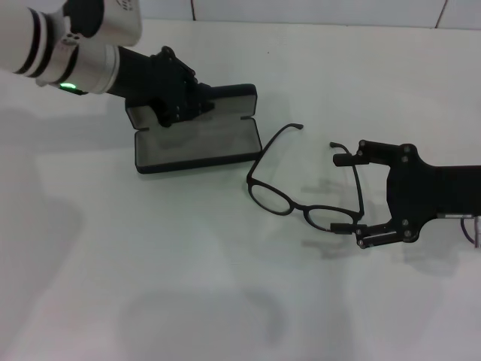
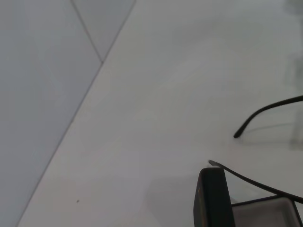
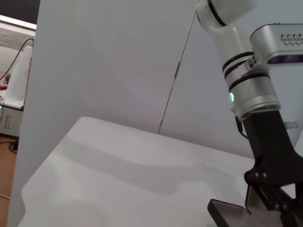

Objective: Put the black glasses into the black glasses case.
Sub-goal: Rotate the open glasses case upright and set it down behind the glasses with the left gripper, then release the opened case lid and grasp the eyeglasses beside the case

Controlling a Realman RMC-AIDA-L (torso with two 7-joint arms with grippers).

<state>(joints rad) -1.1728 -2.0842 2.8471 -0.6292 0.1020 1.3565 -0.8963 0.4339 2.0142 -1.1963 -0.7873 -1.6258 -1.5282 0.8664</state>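
Head view first: the case (image 1: 194, 139) lies open on the white table (image 1: 188, 286), grey lining up, lid standing at the far side. The left gripper (image 1: 184, 101) is right on that lid, black fingers closed over its upper edge, gripping it. Just beside the case's near right corner sit the glasses (image 1: 304, 188), unfolded, lenses toward the near side, both temples running away from the robot. One temple passes right at the case corner, its tip farther off. Over on the right, the right gripper (image 1: 352, 193) comes in low from the table's right edge, fingers spread wide. The right temple runs between them, one finger at the temple tip, the other down by the hinge at the frame's right end. Whether either finger touches the frame, hard to say, and the jaws are plainly apart. Left wrist view shows the case's dark lid end (image 2: 214, 198) with grey lining next to it, and two thin temples (image 2: 267, 113) crossing the white surface beyond. Right wrist view catches the left arm (image 3: 251, 90) across the table, its black gripper (image 3: 272, 191) down on the case lid (image 3: 227, 213).
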